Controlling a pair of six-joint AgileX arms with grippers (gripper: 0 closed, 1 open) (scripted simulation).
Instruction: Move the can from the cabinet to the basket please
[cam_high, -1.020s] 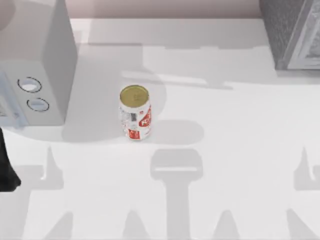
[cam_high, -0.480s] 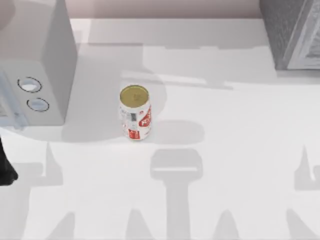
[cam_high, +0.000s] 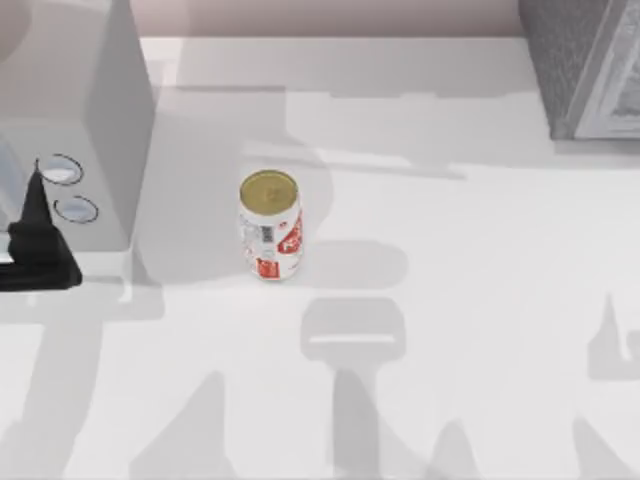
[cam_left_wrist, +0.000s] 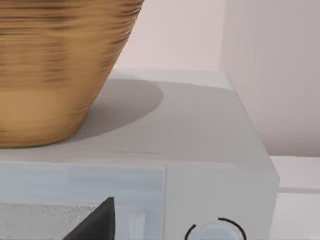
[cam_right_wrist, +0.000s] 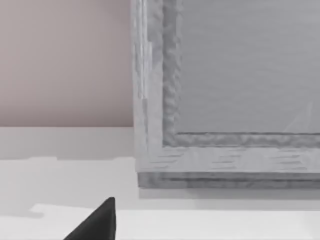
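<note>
Can: the can (cam_high: 270, 226) stands upright on the open worktop (cam_high: 470, 260), left of centre, gold top up, nothing touching it.
Cabinet: a white box with two round dials (cam_high: 90, 130) sits at the far left; I judge this to be the cabinet, though the can is not inside it.
Basket: a golden woven basket (cam_left_wrist: 55, 65) rests on top of that white box, seen from the left wrist.
Grey unit: a grey panelled unit (cam_high: 585, 65) stands in the far right corner.
Left tool: the left tool (cam_high: 35, 245) is at the left edge, just in front of the dial face, well apart from the can; it carries nothing, and I cannot tell whether its fingers are apart or together.
Right tool: one dark fingertip (cam_right_wrist: 97, 222) shows in its wrist view, facing the grey unit; its opening cannot be told either.
Risk: the left tool is close to the white box, so a sweep toward the can could clip the box or tip the tall can sideways.
Risk two: the basket sits high, so a low lift could knock the can against its wall.
</note>
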